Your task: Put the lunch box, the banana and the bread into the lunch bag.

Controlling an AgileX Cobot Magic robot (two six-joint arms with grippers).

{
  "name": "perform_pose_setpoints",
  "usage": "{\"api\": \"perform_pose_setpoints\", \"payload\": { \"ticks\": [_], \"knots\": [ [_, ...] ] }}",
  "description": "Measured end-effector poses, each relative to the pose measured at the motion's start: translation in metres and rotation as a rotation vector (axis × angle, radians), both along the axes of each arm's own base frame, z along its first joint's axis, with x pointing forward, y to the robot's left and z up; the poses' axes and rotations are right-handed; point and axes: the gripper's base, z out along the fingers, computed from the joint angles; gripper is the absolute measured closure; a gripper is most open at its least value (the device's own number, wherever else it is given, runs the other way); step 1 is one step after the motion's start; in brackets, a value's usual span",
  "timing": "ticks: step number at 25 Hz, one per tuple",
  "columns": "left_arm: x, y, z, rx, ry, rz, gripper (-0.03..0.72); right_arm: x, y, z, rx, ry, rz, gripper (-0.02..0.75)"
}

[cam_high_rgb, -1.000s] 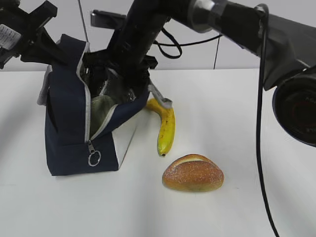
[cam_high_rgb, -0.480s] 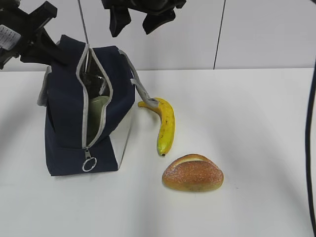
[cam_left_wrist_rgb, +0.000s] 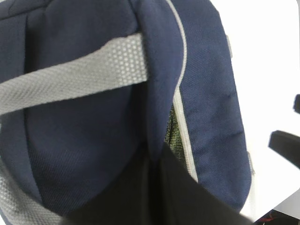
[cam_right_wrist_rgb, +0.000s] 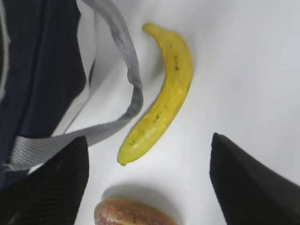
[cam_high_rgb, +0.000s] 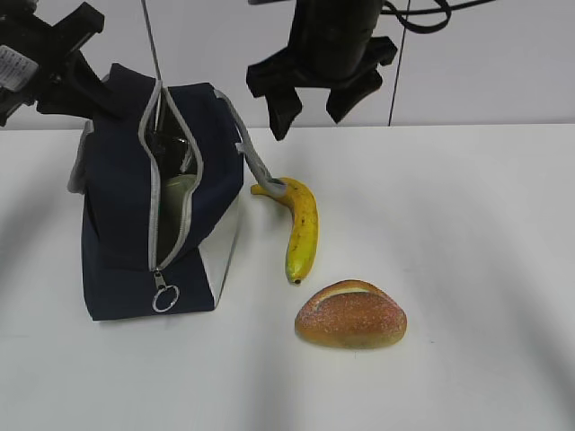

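I see even, bright light from above: the white table (cam_high_rgb: 467, 269) nearly washes out, and the bread (cam_high_rgb: 351, 314) and banana (cam_high_rgb: 302, 229) cast only soft, faint shadows. My left wrist view is close and soft, the lunch bag (cam_left_wrist_rgb: 93, 140) fabric blurring toward the bottom edge. My right wrist view shows its fingers (cam_right_wrist_rgb: 44, 187) dark and unfocused.

Right gripper (cam_high_rgb: 314, 106) out of lunch bag (cam_high_rgb: 117, 206), above banana (cam_high_rgb: 301, 232).

Matte black arms, ribbed black pincer fingers (cam_right_wrist_rgb: 51, 187), black cables.
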Motion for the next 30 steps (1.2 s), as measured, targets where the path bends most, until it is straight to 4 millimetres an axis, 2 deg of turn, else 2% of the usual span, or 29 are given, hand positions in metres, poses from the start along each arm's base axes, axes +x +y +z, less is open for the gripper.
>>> {"api": "perform_pose_setpoints", "payload": {
  "ticks": [5, 10, 13, 23, 30],
  "knots": [
    [0.000, 0.000, 0.000, 0.000, 0.000, 0.000, 0.691, -0.004, -0.008, -0.030, -0.038, 0.102, -0.058, 0.145],
    [0.000, 0.000, 0.000, 0.003, 0.000, -0.001, 0.691, 0.006, -0.039, -0.048, 0.037, 0.207, -0.158, 0.145],
    [0.000, 0.000, 0.000, 0.005, 0.001, -0.002, 0.691, 0.012, -0.051, -0.055, 0.098, 0.252, -0.193, 0.145],
    [0.000, 0.001, -0.001, 0.013, 0.000, -0.004, 0.691, 0.027, -0.036, -0.105, 0.181, 0.335, -0.198, 0.149],
    [0.000, 0.001, -0.001, 0.021, -0.001, -0.006, 0.691, 0.037, -0.032, -0.124, 0.206, 0.306, -0.213, 0.153]
  ]
}}
